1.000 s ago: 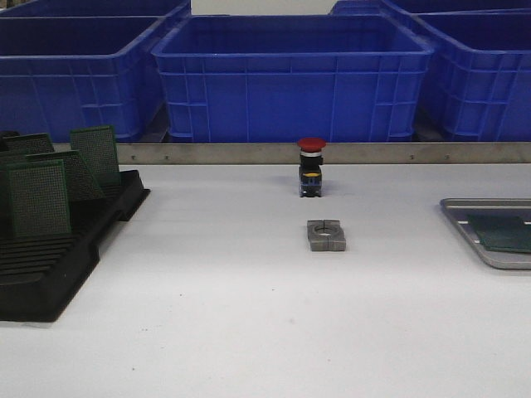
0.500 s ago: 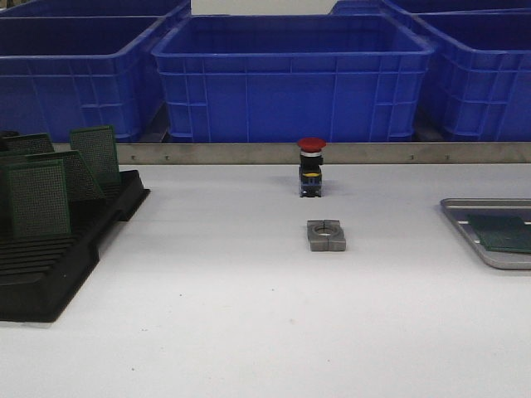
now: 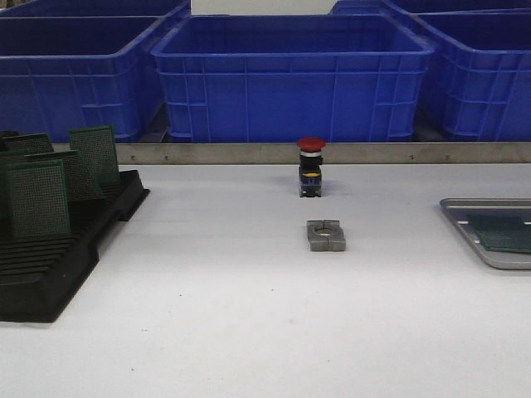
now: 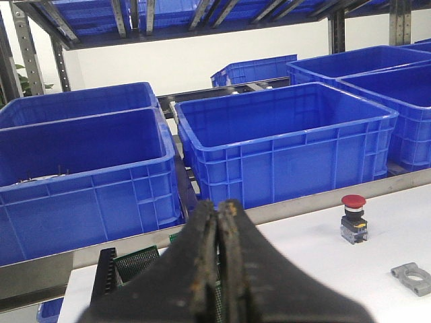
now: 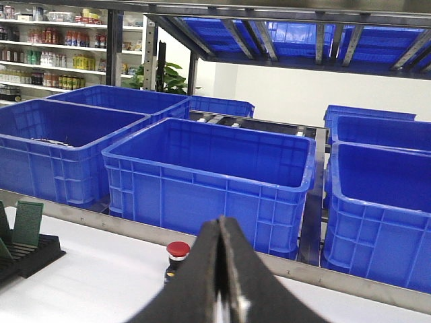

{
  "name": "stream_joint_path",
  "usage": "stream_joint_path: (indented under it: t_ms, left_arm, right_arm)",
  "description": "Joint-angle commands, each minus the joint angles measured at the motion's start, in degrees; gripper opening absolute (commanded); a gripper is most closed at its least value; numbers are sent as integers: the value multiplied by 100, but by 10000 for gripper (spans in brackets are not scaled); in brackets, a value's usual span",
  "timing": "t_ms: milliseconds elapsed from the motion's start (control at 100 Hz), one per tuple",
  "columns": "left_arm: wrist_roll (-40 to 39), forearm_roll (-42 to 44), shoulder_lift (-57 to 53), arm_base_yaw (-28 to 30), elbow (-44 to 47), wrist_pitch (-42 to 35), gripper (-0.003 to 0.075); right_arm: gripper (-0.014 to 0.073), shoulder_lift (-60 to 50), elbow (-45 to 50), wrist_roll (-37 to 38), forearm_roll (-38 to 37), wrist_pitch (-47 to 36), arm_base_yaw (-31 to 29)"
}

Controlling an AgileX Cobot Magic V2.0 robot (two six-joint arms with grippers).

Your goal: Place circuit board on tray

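Note:
Several green circuit boards (image 3: 37,197) stand upright in a black slotted rack (image 3: 50,269) at the table's left; one board (image 4: 138,262) shows in the left wrist view behind the fingers. At the right edge lies the silver-grey tray (image 3: 473,228) with a dark green circuit board (image 3: 504,233) flat in it. Neither arm shows in the front view. My left gripper (image 4: 219,208) is shut with nothing between its fingers, held above the rack end of the table. My right gripper (image 5: 221,225) is likewise shut and empty.
A red-capped push button (image 3: 311,167) stands mid-table at the back, with a grey metal clamp block (image 3: 325,235) in front of it. Deep blue plastic bins (image 3: 290,79) line the far side behind a metal rail (image 3: 249,152).

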Motion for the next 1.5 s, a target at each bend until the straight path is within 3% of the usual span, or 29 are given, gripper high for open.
stream_joint_path:
  t_ms: [0,170,340,440,600,660,800,1490]
  left_arm:
    - [-59,-71,52,7,-151,-389,-20]
    - [-371,375,44,17,22,-749,-20]
    - [-3508,3041,-375,554,534,-933,-20]
    - [-4461,3807,-694,1089,923,-636,-20]
    - [-4437,3857,-1332,1420,1819,-522,-20]
    - [-4424,3779,-1301,1419,1736,308,-20]
    - [-4424,3567,-1301,1451,1804,663,-20]
    - [-4424,3576,-1301,1362,1793,370,-20]
  right_arm:
    - [-113,59,-144,-32,108,-135,-8]
    - [-113,59,-144,-32,108,-130,-8]
    - [-113,59,-144,-32,108,-117,-8]
    - [-113,59,-144,-32,108,-104,-8]
    - [-113,59,-144,-32,108,-75,-8]
    - [-113,59,-144,-32,108,-54,-8]
    - [-113,67,-144,-32,108,-1,-8]
    - [-113,67,-144,-32,108,83,-8]
